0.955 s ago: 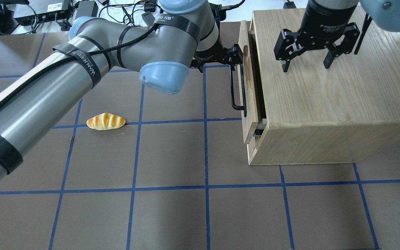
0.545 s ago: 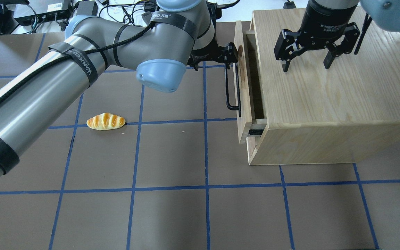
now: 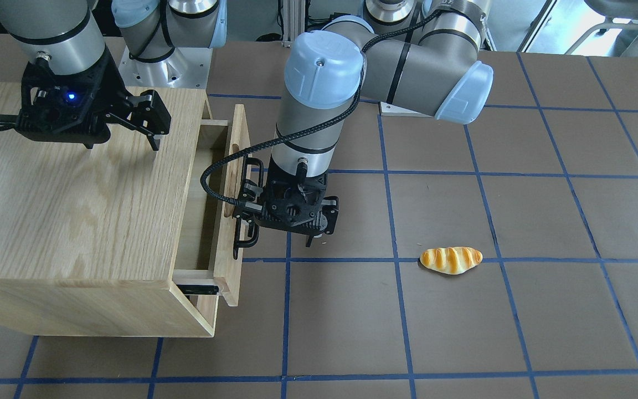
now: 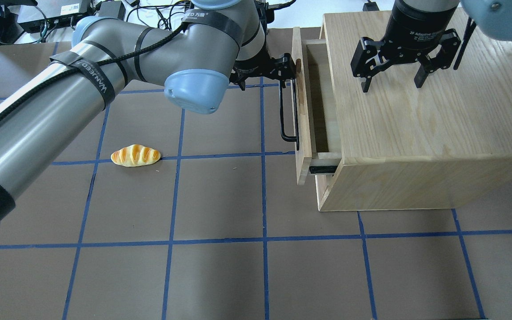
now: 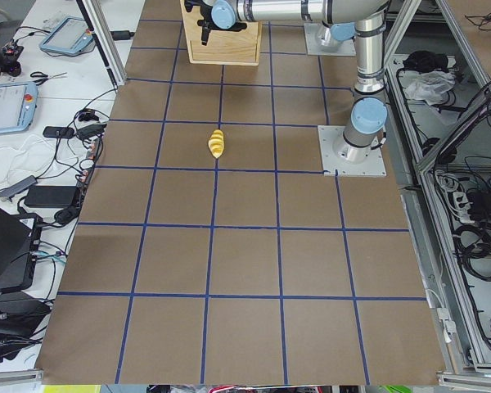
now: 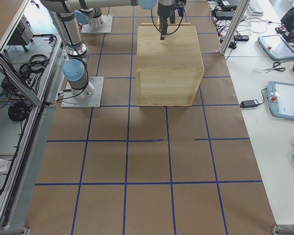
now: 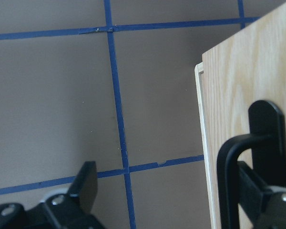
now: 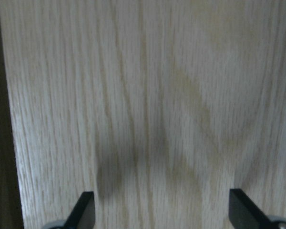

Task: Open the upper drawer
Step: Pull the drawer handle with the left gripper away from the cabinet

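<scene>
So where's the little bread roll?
In the overhead view the bread roll lies on a blue tape line, left of the upper drawer.

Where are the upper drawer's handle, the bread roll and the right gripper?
handle (image 4: 281, 113): overhead view, middle of the black bar.
bread roll (image 4: 135, 155): overhead view, centre of its striped top.
right gripper (image 4: 392, 86): overhead view, midway between its open jaws.

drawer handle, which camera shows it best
Overhead exterior: the drawer handle shows almost full length, only its far end under the left gripper. Front-facing hides its middle behind that gripper, left wrist catches one end, side views cannot resolve it.
</scene>
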{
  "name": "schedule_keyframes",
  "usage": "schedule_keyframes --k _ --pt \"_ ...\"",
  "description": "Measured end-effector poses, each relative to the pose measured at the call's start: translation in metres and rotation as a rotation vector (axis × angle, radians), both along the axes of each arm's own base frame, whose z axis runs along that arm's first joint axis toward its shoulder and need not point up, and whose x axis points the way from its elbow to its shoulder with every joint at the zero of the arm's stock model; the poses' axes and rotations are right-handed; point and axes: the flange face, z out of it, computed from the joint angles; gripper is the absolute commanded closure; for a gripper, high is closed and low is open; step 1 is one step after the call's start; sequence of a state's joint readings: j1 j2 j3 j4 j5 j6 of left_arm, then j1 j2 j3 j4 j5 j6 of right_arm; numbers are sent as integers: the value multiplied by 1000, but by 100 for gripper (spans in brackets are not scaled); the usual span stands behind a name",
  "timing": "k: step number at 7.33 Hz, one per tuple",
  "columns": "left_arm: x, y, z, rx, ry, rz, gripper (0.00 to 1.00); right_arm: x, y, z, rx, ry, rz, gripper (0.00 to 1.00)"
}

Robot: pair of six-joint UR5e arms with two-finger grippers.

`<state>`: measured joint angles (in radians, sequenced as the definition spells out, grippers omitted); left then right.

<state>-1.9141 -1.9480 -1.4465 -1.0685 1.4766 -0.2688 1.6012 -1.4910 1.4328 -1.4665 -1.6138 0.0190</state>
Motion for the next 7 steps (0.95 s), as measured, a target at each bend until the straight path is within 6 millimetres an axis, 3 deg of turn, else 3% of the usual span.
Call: schedule_keyframes --k 7 --pt "28 -1 6 55 -42 -18 0 0 0 0 0 0 0 0"
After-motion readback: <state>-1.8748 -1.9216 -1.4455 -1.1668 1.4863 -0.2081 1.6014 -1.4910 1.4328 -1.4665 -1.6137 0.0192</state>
